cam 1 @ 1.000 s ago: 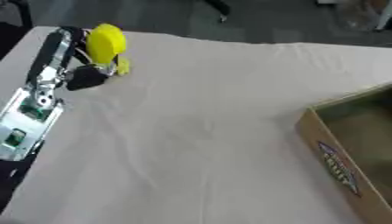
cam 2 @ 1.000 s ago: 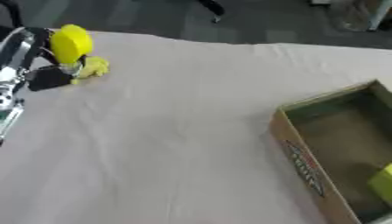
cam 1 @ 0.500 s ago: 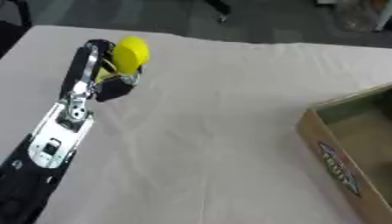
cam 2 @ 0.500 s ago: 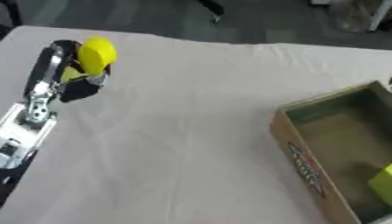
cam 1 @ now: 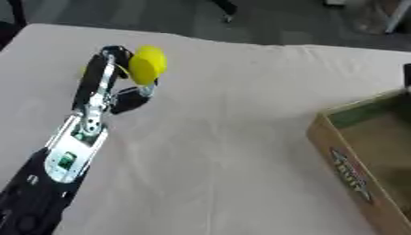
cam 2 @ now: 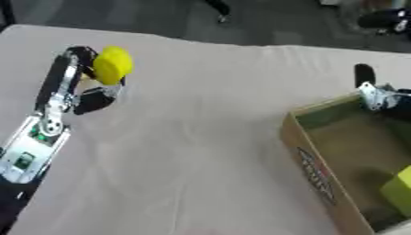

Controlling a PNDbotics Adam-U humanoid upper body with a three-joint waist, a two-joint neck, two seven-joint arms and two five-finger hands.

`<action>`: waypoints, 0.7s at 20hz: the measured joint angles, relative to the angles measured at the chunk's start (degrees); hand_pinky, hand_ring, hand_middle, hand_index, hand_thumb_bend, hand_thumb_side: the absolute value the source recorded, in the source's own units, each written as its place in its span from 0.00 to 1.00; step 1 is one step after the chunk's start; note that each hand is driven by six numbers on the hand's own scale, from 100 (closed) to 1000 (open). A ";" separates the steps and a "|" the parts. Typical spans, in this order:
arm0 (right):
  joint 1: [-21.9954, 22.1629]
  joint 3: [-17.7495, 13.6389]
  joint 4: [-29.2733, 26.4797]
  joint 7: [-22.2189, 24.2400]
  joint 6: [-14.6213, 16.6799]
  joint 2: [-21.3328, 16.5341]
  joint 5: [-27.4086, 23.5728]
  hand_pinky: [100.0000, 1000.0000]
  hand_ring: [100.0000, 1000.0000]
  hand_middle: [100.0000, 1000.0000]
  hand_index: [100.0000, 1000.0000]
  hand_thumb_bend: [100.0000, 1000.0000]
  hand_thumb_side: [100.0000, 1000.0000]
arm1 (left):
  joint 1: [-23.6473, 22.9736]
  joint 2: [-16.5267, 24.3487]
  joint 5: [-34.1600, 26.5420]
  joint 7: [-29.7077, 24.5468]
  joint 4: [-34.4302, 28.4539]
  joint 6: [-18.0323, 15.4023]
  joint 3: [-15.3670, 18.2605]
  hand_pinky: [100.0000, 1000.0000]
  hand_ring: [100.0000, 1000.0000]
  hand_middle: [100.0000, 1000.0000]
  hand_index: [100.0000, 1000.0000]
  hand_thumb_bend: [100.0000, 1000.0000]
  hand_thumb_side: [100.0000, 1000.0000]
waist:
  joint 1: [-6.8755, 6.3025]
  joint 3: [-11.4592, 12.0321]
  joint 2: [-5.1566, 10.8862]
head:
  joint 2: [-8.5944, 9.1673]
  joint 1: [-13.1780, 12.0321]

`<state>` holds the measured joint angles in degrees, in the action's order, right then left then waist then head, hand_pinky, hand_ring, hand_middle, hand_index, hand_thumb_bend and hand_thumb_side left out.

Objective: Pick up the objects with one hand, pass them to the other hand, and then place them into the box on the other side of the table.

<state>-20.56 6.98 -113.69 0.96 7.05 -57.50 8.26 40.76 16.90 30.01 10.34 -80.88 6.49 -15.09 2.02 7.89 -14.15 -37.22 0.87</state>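
Carrying a yellow object (cam 1: 147, 64) clear of the cloth-covered desk (cam 1: 224, 119), the left hand (cam 1: 120, 59) has its fingers curled around it at the far left, lifted presumably so it can be passed across. The right hand (cam 2: 377, 94) shows over the far wall of the cardboard box (cam 2: 317, 172) (whether its fingers are spread or curled I cannot tell), likely waiting to receive. A yellow-green block (cam 2: 397, 190) already lies inside.

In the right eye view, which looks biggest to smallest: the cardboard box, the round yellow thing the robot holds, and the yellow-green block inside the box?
1. Cardboard box, by far.
2. Round yellow object, in the left hand.
3. Yellow-green block, though the picture's edge cuts it off, so ranks two and three are unsure.
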 measured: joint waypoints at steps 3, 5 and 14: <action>-3.77 3.13 0.00 3.50 -2.24 0.41 1.40 0.93 0.91 0.86 0.89 0.00 0.10 | 0.01 -0.93 1.48 -0.15 0.00 -0.52 -0.33 0.49 0.49 0.45 0.41 0.02 0.00 | 0.00 0.10 0.21 | -0.14 0.39; -5.78 5.01 0.00 6.06 -3.85 1.05 2.48 0.93 0.92 0.87 0.90 0.00 0.11 | 0.02 -1.46 2.31 0.00 0.00 -0.79 -0.37 0.49 0.49 0.45 0.41 0.01 0.00 | 0.01 0.19 0.40 | -0.21 0.79; -12.55 10.16 0.00 14.15 -10.00 5.25 5.59 0.93 0.93 0.88 0.92 0.00 0.12 | -0.56 -3.49 6.21 1.56 0.00 -2.27 -0.43 0.49 0.49 0.45 0.41 0.01 0.00 | 0.16 0.10 0.71 | -1.44 2.76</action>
<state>-33.11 17.14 -113.69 15.11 -2.95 -52.25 13.84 40.21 13.40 36.22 11.89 -80.88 4.22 -15.52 2.18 7.99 -13.44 -38.66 3.62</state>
